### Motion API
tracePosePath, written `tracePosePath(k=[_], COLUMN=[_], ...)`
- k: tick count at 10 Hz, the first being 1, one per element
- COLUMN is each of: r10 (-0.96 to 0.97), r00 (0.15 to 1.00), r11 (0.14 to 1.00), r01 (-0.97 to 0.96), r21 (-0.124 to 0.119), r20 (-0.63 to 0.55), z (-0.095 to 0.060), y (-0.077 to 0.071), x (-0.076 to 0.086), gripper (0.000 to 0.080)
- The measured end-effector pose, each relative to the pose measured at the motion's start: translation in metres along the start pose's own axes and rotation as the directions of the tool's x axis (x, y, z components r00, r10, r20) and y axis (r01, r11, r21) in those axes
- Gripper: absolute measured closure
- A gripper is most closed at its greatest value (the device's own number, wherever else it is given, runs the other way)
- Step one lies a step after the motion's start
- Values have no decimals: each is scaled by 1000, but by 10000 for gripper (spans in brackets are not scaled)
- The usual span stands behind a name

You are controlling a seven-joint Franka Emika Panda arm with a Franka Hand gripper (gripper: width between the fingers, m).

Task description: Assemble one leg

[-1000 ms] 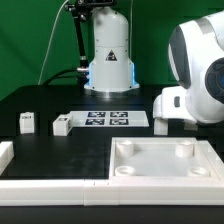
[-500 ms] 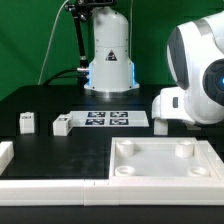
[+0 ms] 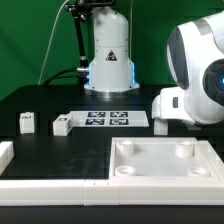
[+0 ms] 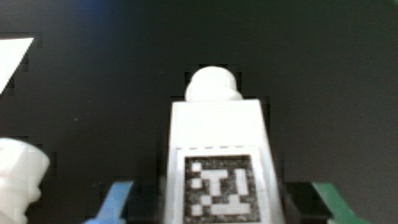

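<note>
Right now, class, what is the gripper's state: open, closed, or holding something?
Gripper: holding something, closed on the leg.

Marker board (image 3: 106, 120): laid flat on black table (image 3: 60, 152). White square tabletop (image 3: 150, 168), round sockets upward: placed at the exterior view's right. White rail (image 3: 50, 187): laid along the near edge.

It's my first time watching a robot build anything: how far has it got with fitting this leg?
Nothing looks fitted: the tabletop has its visible sockets empty. In hand: the gripper holds one leg, closed on it. Left: lift, carry it over and seat it in a socket. Three other legs lie aside.
</note>
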State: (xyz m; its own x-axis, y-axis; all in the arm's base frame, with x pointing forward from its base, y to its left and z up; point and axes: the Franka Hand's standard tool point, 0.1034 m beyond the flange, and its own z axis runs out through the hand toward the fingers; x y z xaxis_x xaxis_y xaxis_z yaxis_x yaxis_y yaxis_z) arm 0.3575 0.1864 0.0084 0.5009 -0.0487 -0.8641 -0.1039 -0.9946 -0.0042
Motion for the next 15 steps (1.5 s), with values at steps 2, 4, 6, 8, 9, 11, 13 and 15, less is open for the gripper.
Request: tracePosePath(k=[2,4,6,8,9,11,13,15], r10=[0,-4,-9,-12,-13,-12,-13,-18], r00=[1000,1000,1000,1000,1000,999,980,944], r11=[1000,1000,1000,1000,1000,1000,999,999], r01=[0,4,9,12,13,12,20,32], r21=[0,3,6,6,5,11,33,39], r20=[0,8,13,12,2,-37,-200,-330], z=[0,-12,-34,-53,-57,-56,-65,-74], y=[0,3,5,9,8,6,-1,3], x=[0,-5,-17,-32,-35,-29,-17,-19], gripper=[509,509,509,509,509,509,509,509])
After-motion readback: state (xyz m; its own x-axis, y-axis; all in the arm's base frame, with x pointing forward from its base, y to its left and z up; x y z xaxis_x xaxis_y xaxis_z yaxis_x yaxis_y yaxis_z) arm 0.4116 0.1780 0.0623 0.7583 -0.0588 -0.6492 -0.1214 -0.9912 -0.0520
